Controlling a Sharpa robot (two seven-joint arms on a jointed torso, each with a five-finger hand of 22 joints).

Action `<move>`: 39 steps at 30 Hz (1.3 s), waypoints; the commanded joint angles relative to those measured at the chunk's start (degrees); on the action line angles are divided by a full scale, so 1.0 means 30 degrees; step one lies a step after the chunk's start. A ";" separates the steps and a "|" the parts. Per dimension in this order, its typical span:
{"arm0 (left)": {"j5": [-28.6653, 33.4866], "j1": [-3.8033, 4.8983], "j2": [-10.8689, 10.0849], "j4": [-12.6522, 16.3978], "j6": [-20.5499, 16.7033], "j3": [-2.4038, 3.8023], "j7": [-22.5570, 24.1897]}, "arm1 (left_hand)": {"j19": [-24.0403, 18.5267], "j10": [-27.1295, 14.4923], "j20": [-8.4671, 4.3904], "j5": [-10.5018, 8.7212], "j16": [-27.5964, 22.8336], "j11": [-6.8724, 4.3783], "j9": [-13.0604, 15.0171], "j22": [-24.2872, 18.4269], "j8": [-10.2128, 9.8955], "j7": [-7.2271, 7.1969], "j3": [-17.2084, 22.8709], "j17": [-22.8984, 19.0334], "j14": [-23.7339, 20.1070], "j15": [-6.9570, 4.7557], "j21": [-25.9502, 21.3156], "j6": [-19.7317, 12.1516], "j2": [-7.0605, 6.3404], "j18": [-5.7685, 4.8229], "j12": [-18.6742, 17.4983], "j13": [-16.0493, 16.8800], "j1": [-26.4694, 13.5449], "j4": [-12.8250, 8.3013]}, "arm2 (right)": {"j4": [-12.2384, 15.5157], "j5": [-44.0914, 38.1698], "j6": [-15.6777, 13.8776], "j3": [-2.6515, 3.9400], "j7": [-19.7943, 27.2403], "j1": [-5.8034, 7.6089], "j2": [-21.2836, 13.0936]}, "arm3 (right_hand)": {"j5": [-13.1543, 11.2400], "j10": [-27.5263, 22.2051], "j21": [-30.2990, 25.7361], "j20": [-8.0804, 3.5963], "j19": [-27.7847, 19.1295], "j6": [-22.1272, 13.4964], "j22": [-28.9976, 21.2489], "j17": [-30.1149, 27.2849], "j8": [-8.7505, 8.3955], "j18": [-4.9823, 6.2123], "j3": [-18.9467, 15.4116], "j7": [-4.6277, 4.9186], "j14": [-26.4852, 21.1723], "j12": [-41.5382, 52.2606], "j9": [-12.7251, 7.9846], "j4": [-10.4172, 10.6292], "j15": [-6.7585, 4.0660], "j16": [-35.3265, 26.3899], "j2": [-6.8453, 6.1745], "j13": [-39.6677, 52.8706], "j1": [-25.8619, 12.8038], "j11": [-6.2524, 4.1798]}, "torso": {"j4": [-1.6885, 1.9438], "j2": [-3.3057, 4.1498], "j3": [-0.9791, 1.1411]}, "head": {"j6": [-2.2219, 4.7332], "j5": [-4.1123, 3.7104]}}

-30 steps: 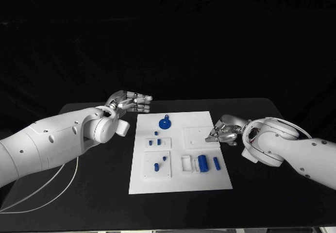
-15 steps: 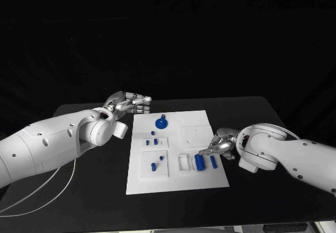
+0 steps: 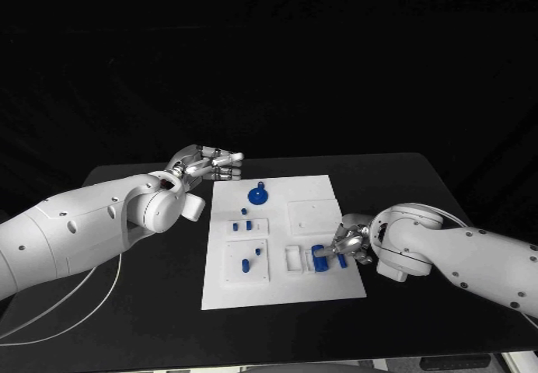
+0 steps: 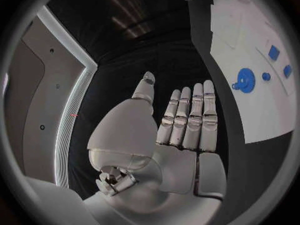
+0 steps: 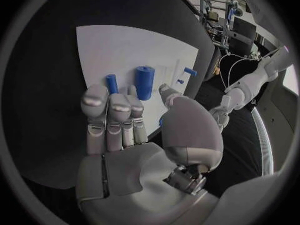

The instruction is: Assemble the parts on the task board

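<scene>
The white task board point(image 3: 315, 190) lies in the middle of the black table. A blue wheel-shaped part point(image 3: 259, 196) sits near its far edge, with small blue pieces point(image 3: 241, 226) below it and two more point(image 3: 250, 260) in a raised square. A thick blue cylinder point(image 3: 319, 258) and a thin blue peg point(image 3: 342, 261) lie near the board's right side. My right hand point(image 3: 350, 242) hovers just over them with fingers curled and nothing held; the cylinder point(image 5: 144, 82) and peg point(image 5: 112, 83) lie past its fingertips. My left hand point(image 3: 207, 165) stays off the board's far left corner, fingers straight, empty.
Bare black table point(image 3: 134, 311) surrounds the board on all sides. In the left wrist view the board point(image 4: 250, 25) runs beside my left hand point(image 4: 181, 130), with the wheel-shaped part point(image 4: 244, 80) on it. A white cable point(image 3: 68, 311) trails under my left arm.
My right hand has moved along the board's right side towards me, from beside the raised square to the cylinder and peg. My left hand has stayed where it was.
</scene>
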 commanded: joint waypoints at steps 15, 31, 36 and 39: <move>0.0006 0.0007 0.0008 0.0186 0.0383 0.0013 0.0211 | 0.0112 -0.0031 0.0027 -0.0052 0.0004 0.0102 0.0022 -0.0122 0.0095 0.0012 0.0020 0.0013 0.0078 0.0005 0.0094 -0.0139 -0.0062 0.0047 0.0045 0.0012 -0.0210 0.0239 | -0.1489 -0.0413 -0.0130 -0.0819 -0.0654 -0.0049 0.1440 | -0.0109 0.0223 -0.0278 0.0068 0.1066 -0.0023 0.1663 0.0294 0.0014 -0.0191 0.0032 0.0027 0.0217 -0.0291 -0.0125 -0.0169 0.0023 -0.0191 0.0175 0.0398 0.0313 0.0009 | -0.0012 0.0026 0.0004 | -0.0276 0.0235; -0.0014 0.0008 -0.0019 0.0128 0.0511 0.0013 0.0083 | 0.0125 -0.0085 0.0029 -0.0060 0.0007 0.0113 0.0023 -0.0266 0.0099 0.0023 0.0017 0.0013 0.0071 0.0006 0.0140 -0.0174 -0.0002 0.0052 0.0046 0.0012 -0.0135 0.0249 | -0.1591 -0.0707 -0.0296 -0.1220 -0.0689 -0.0059 0.1504 | 0.2666 0.0104 -0.0389 0.0069 0.1054 0.0670 0.1727 0.0165 -0.0011 -0.0226 0.1516 -0.0089 0.0220 -0.0427 -0.0061 -0.7388 -0.0029 -0.0350 0.3092 0.0395 0.2017 -0.0113 | -0.0047 0.0015 -0.0011 | -0.0354 0.0256; -0.0018 0.0008 -0.0020 0.0108 0.0520 0.0013 0.0055 | 0.0133 -0.0085 0.0030 -0.0048 0.0008 0.0114 0.0024 -0.0296 0.0101 0.0023 0.0001 0.0014 0.0068 0.0009 0.0152 -0.0171 0.0060 0.0055 0.0048 0.0013 -0.0119 0.0215 | -0.1331 -0.0706 -0.1250 -0.1247 -0.0534 -0.0071 0.1389 | 0.3640 0.0138 -0.0312 0.0066 0.1075 0.0928 0.1754 0.0186 0.0001 -0.0253 0.1648 -0.0155 0.0241 -0.0387 -0.0039 -0.8289 -0.0030 -0.0279 0.3456 0.0373 0.1665 -0.0172 | -0.0036 0.0011 -0.0002 | -0.0351 0.0275; -0.0020 0.0008 -0.0028 0.0073 0.0506 0.0012 0.0037 | 0.0133 -0.0085 0.0030 -0.0048 0.0008 0.0114 0.0024 -0.0296 0.0101 0.0023 0.0001 0.0014 0.0068 0.0009 0.0152 -0.0171 0.0060 0.0055 0.0048 0.0013 -0.0119 0.0215 | -0.0973 -0.0341 -0.2056 -0.1249 -0.0339 -0.0073 0.1158 | 0.4076 0.0212 -0.0153 0.0047 0.1093 0.1131 0.1786 0.0275 0.0000 -0.0281 0.1654 -0.0257 0.0259 -0.0298 0.0003 -0.8314 -0.0053 -0.0147 0.3550 0.0392 0.1304 -0.0227 | -0.0033 0.0007 0.0005 | -0.0352 0.0281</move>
